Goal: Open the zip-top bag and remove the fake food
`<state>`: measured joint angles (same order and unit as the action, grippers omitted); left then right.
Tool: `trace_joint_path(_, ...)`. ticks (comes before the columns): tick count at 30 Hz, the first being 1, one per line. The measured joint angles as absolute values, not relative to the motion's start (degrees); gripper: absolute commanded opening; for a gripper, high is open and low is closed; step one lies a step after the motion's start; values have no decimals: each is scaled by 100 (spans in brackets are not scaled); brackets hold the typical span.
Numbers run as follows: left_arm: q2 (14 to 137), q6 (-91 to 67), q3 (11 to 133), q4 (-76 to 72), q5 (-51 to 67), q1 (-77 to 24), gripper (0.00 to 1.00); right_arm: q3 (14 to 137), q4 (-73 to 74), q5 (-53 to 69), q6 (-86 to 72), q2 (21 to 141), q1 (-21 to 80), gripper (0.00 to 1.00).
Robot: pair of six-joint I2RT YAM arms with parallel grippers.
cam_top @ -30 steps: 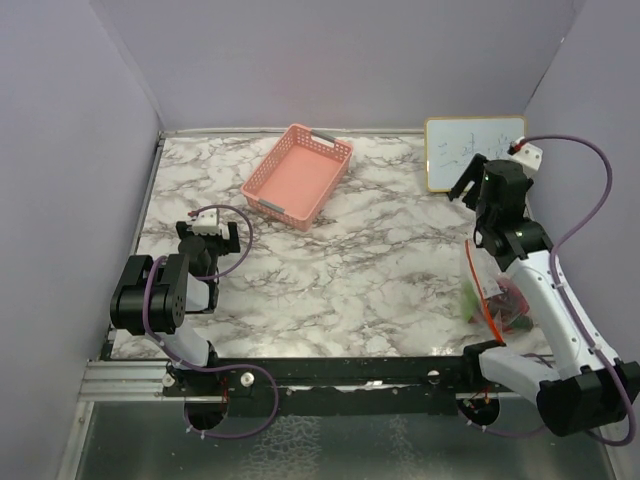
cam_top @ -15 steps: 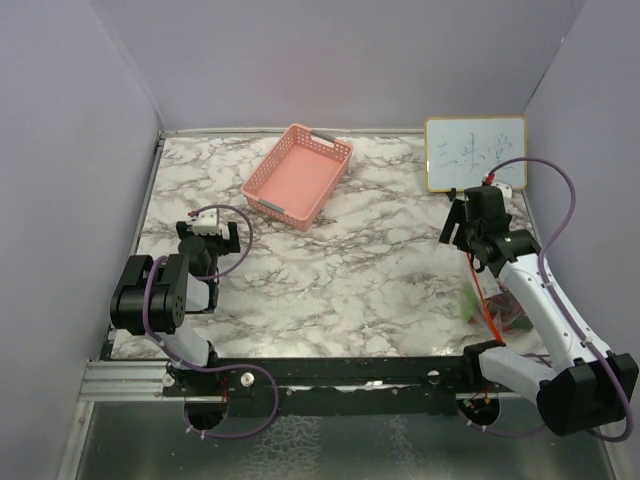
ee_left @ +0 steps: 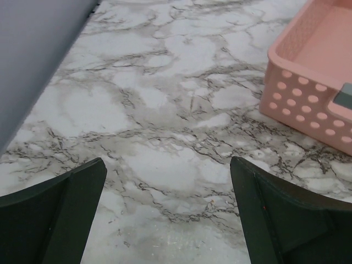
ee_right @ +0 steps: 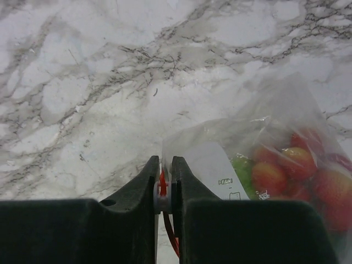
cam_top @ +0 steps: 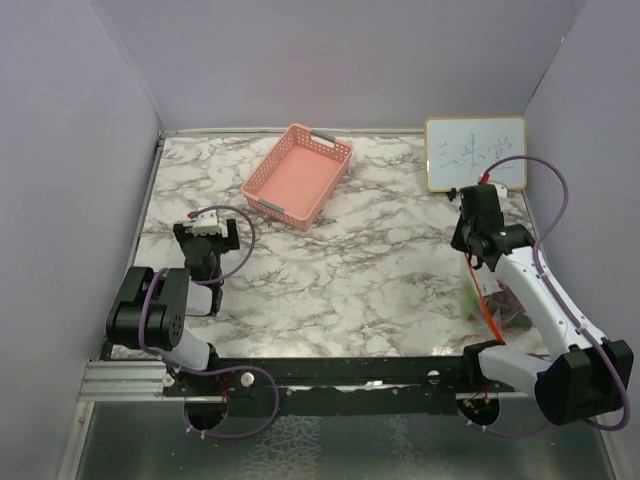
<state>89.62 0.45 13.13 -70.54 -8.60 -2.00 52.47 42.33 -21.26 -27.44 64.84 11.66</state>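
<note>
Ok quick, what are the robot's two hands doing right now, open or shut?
Left gripper: fingers wide open, holding nothing.
Right gripper: fingers shut, pinching the zip-top bag by its red strip.

The marble-patterned table (cam_top: 380,270) carries three things. A pink mesh basket (cam_top: 297,178) sits near the far edge, left of the middle, turned askew to the edges, with nothing in it. A small whiteboard (cam_top: 475,152) with scribbles stands upright in the far right corner. A clear bag (cam_top: 487,296) lies by the right edge, toward the near corner, with red and green food (cam_top: 512,318) inside it.
</note>
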Motion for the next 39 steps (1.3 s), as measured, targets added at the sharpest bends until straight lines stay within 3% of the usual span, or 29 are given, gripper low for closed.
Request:
trace_joint_path(4, 8136, -362, 1398, -6254, -2014, -285, 99, 5920, 4235, -1743, -2510, 6139, 1162, 1)
trace_joint_path(13, 7577, -1398, 2217, -4418, -2257, -259, 99, 6652, 3846, -423, -2412, 6368, 1315, 1)
trace_joint_path(18, 7166, -1806, 2620, -3529, -1909, -421, 99, 6888, 3500, 25, -2364, 6973, 1815, 1)
trace_joint_path(24, 6674, -1693, 2659, -3527, -1256, -1525, 96, 7301, 3197, 211, -1957, 8040, 3002, 1)
trace_joint_path(28, 6639, -1549, 2659, -3715, -510, -2058, 99, 7131, 2906, 799, -1743, 8152, 3155, 2)
trace_joint_path(32, 6766, -1444, 2685, -3970, 353, -2276, 98, 6910, 2633, 1304, -1549, 8097, 3146, 14)
trace_joint_path(34, 6980, -1422, 2746, -4158, 875, -2327, 90, 6748, 2543, 1470, -1459, 8047, 3144, 17)
trace_joint_path(36, 7244, -1439, 2823, -4355, 1319, -2368, 80, 6582, 2512, 1603, -1387, 7983, 3144, 35)
trace_joint_path(39, 7776, -1487, 3035, -4630, 1940, -2530, 78, 6296, 2451, 1697, -1319, 7789, 3144, 55)
